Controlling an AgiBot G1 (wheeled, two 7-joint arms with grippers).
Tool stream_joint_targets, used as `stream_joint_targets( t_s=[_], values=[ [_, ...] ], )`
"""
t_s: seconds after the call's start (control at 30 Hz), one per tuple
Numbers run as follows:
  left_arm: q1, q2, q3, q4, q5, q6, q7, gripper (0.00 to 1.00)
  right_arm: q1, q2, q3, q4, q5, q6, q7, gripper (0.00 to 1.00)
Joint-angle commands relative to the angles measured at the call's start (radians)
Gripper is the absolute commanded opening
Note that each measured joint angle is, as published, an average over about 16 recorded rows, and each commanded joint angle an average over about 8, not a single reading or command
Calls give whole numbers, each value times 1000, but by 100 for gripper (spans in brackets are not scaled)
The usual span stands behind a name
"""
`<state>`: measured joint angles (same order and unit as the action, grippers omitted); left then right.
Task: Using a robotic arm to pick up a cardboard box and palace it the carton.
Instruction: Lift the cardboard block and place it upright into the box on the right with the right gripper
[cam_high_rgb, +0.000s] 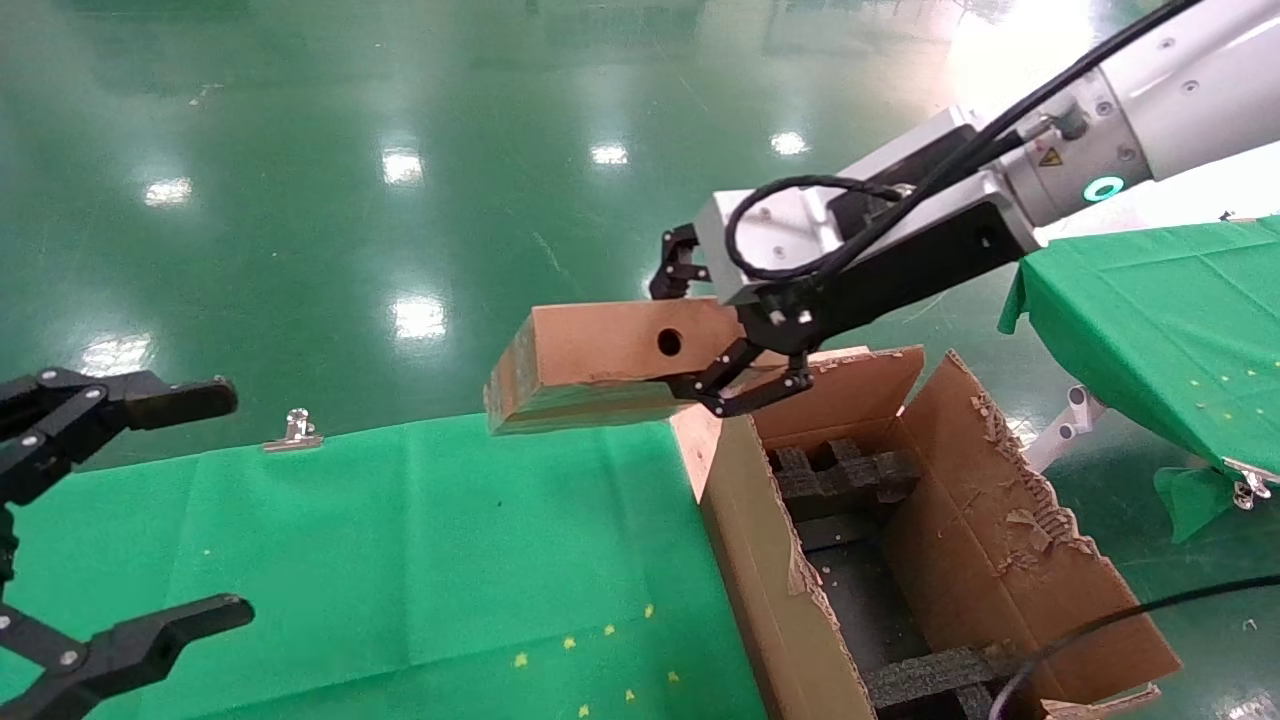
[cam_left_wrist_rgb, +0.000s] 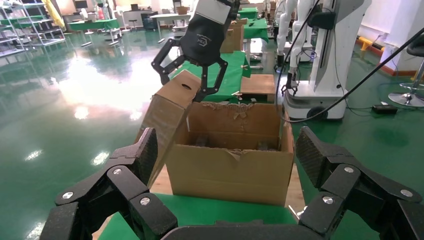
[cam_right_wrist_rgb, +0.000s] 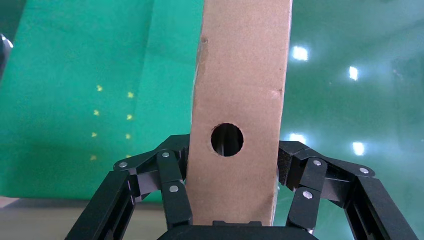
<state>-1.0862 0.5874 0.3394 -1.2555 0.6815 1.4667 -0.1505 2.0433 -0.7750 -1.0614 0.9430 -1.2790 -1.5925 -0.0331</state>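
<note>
Cardboard box (cam_high_rgb: 600, 365): aloft, tilted, over table edge beside carton's far corner, round hole showing
Right gripper (cam_high_rgb: 725, 335): clenched on box's end
Carton (cam_high_rgb: 1000, 540): open, torn flaps, black foam inserts (cam_high_rgb: 845, 475) inside
Left gripper (cam_high_rgb: 150, 510): spread wide, idle over green table (cam_high_rgb: 450, 560)

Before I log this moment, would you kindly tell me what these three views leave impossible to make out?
- Carton floor: head view, foam inserts and walls cover it; near end cut off by the frame.
- Cardboard box far end: right wrist view, cut off by the frame.
- Right pincer pad contact: head view, hidden behind the box.
- Left pincer base: head view, cut off at the edge.
</note>
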Motion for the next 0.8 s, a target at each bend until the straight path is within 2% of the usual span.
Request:
stream_joint_targets(
  t_s=[0.03,0.37,0.8],
  values=[
    [0,0,0,0,0,0,0,100,13,7,-27,-10,20,1,-8,0],
    [0,0,0,0,0,0,0,100,111,145,-180,-97,70,-4,-85,0],
    [0,0,0,0,0,0,0,100,220,333,-387,-229,33,-1,-149,0]
  ],
)
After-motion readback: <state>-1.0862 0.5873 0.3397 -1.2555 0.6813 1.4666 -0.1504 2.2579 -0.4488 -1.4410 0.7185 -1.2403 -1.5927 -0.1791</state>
